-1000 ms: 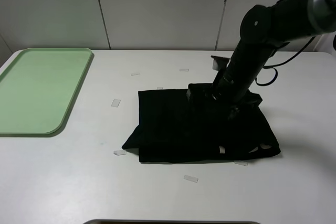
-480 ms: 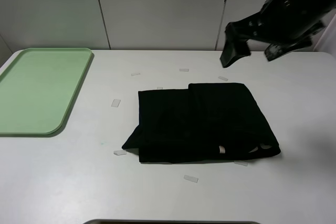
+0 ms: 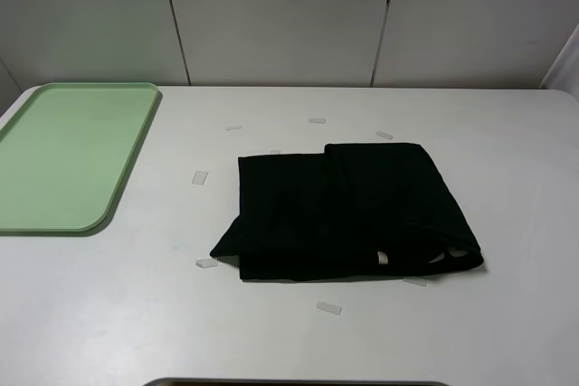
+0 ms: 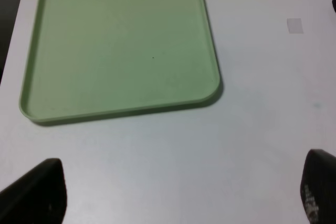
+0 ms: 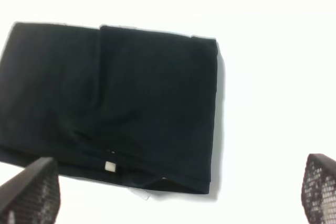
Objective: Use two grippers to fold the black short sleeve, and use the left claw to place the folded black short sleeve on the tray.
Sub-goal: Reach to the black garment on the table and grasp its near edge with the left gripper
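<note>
The black short sleeve (image 3: 348, 214) lies folded into a rough rectangle on the white table, right of centre, with a small pale tag at its near edge; the right wrist view shows most of it. The light green tray (image 3: 68, 155) sits at the far left with nothing on it, and takes up the upper left of the left wrist view (image 4: 121, 45). Neither arm shows in the high view. My left gripper (image 4: 178, 192) hovers open over bare table near the tray's corner. My right gripper (image 5: 181, 195) is open, raised well above the shirt, holding nothing.
Several small clear tape strips lie scattered around the shirt, such as one (image 3: 200, 177) toward the tray and one (image 3: 329, 308) near the front. A dark edge (image 3: 294, 383) shows at the table's front. White wall panels stand behind the table.
The right arm has lifted off the shirt, swung up to the right and left the high view. The shirt stays folded where it lay.
</note>
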You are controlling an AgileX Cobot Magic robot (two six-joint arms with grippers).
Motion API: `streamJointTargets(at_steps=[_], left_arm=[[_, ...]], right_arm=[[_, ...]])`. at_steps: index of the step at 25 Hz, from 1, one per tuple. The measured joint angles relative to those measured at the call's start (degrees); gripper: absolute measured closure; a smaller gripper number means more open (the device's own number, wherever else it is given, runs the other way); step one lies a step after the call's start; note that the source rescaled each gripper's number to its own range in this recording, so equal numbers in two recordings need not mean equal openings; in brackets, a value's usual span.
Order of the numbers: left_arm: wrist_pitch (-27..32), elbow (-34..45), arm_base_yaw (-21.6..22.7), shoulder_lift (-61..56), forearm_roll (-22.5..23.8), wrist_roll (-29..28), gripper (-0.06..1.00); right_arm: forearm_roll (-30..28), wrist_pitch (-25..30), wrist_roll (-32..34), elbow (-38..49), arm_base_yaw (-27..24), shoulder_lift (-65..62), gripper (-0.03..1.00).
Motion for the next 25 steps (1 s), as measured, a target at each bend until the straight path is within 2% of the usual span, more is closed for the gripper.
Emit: streamJointTargets(at_steps=[7, 17, 25], left_arm=[[0.00, 0.00, 0.00, 0.00, 0.00, 0.00, 0.07], [0.00, 0.00, 0.00, 0.00, 0.00, 0.00, 0.07], [0.00, 0.00, 0.00, 0.00, 0.00, 0.00, 0.07]], right_arm=[[2.89, 6.58, -3.55, 0.76, 0.00, -17.85, -0.03], [4.86, 7.57, -4.07, 0.90, 0.00, -33.04, -0.03], [2.43, 7.85, -6.40, 1.13, 0.00, -41.49, -0.03]])
